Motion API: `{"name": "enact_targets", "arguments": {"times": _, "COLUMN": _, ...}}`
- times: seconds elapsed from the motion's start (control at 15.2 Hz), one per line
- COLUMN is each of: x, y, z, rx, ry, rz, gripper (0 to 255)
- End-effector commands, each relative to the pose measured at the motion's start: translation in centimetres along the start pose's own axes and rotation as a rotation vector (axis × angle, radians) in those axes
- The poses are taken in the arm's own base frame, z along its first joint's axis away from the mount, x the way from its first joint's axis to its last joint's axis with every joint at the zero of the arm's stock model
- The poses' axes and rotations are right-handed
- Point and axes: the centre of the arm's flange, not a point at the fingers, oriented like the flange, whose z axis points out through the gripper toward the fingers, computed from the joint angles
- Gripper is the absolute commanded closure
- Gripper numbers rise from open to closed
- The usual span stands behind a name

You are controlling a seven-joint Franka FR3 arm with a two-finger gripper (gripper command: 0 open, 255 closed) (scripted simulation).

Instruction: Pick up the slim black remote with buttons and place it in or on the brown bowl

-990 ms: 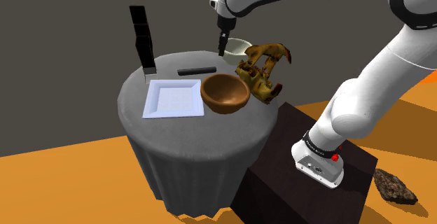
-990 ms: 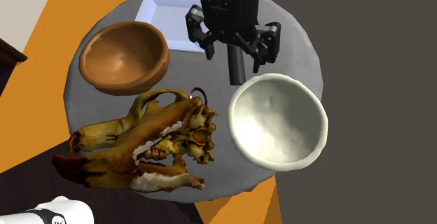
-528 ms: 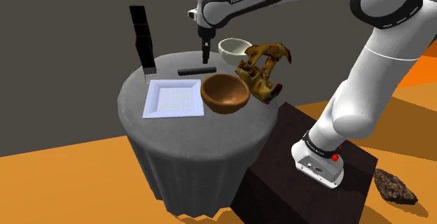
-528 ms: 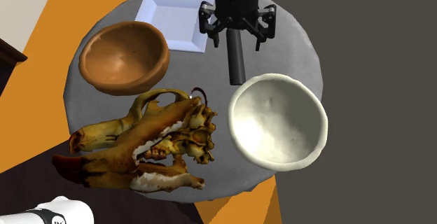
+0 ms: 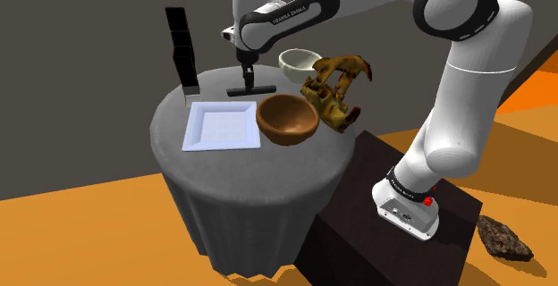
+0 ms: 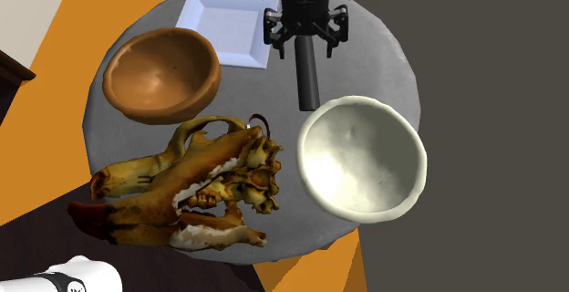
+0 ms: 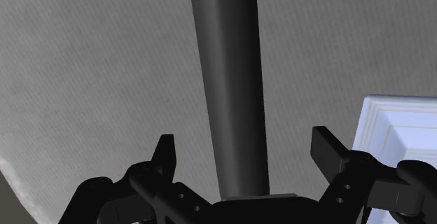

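Over the far side of the round bench (image 5: 170, 130), the black tool (image 5: 245, 79) points straight down at a slim black remote (image 5: 262, 89). The tool is released. In the wrist view its two fingers (image 7: 164, 157) are spread well apart, with the remote (image 7: 227, 82) running between them and a gap of grey cloth on either side, so nothing is gripped. The remote lies flat on the bench, beyond the plate and the brown bowl as the shoulder view has it.

From the second exterior view, the tool (image 6: 305, 48) stands over one end of the remote (image 6: 308, 82), just beside a corner of the square white plate (image 6: 219, 21). The remote's other end stops close to the rim of a white bowl (image 6: 362, 158). A corner of the plate (image 7: 396, 124) also shows beside one finger in the wrist view.

The brown bowl (image 5: 288, 119) sits upright near the middle of the bench, just beside the plate (image 5: 219, 125) and apart from the remote. A yellow-brown animal skull (image 5: 335, 88) lies at the shoulder view's right of it, with the white bowl (image 5: 300, 60) behind. A tall black rack (image 5: 181, 50) stands at the bench's far left edge. Grey cloth drapes the bench down to an orange floor (image 5: 89, 239). The arm's dark stand (image 5: 376, 226) is alongside, and a brown rock (image 5: 505, 238) lies on the floor past it.
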Motion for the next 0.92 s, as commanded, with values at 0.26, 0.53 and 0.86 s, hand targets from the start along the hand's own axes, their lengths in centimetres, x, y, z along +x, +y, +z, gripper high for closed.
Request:
{"name": "enact_targets", "arguments": {"times": 0.26, "x": 0.0, "y": 0.1, "z": 2.4, "rx": 0.0, "ry": 0.0, "rz": -0.002, "gripper": 0}}
{"name": "enact_targets", "arguments": {"times": 0.53, "x": 0.0, "y": 0.1, "z": 2.4, "rx": 0.0, "ry": 0.0, "rz": -0.002, "gripper": 0}}
{"name": "enact_targets", "arguments": {"times": 0.86, "x": 0.0, "y": 0.1, "z": 2.4, "rx": 0.0, "ry": 0.0, "rz": -0.002, "gripper": 255}}
